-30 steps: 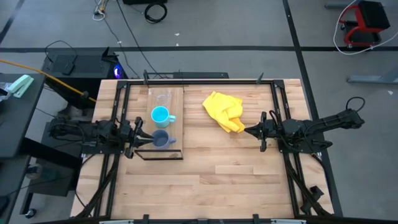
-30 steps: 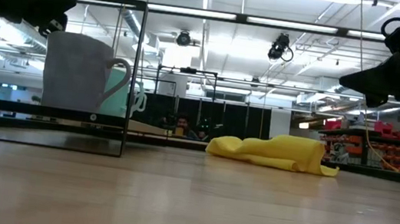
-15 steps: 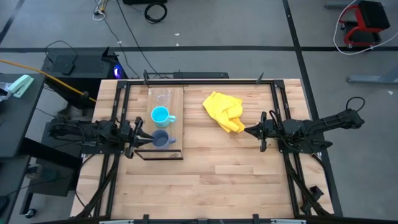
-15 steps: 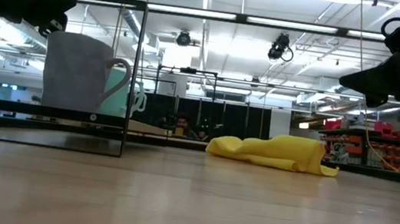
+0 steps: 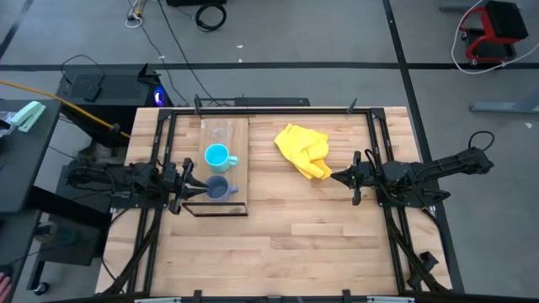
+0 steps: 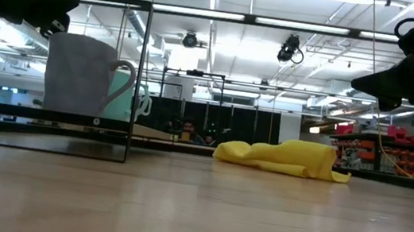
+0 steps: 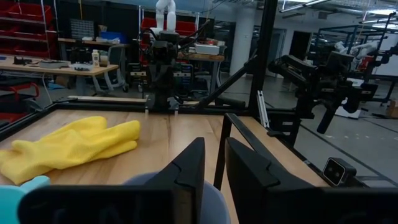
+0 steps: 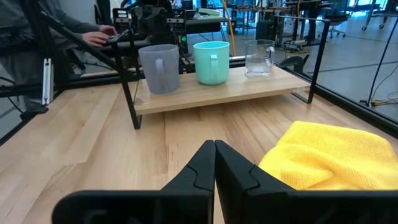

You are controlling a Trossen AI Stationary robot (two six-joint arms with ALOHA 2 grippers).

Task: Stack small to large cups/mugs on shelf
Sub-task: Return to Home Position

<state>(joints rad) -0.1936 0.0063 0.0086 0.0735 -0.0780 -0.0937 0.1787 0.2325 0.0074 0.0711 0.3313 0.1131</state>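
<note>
Three vessels stand upright in a row on the light-wood shelf: a clear glass cup at the far end, a cyan mug in the middle, and a dark blue-grey mug at the near end, by the black frame. The right wrist view also shows them: dark mug, cyan mug, glass cup. My left gripper hovers just left of the dark mug a little above rim height, its fingers a narrow gap apart. My right gripper is shut and empty, right of the yellow cloth.
A crumpled yellow cloth lies on the table between the shelf and my right gripper. Bare tabletop fills the near half. Black rails run along the table's edges. A person stands beyond the table's left side.
</note>
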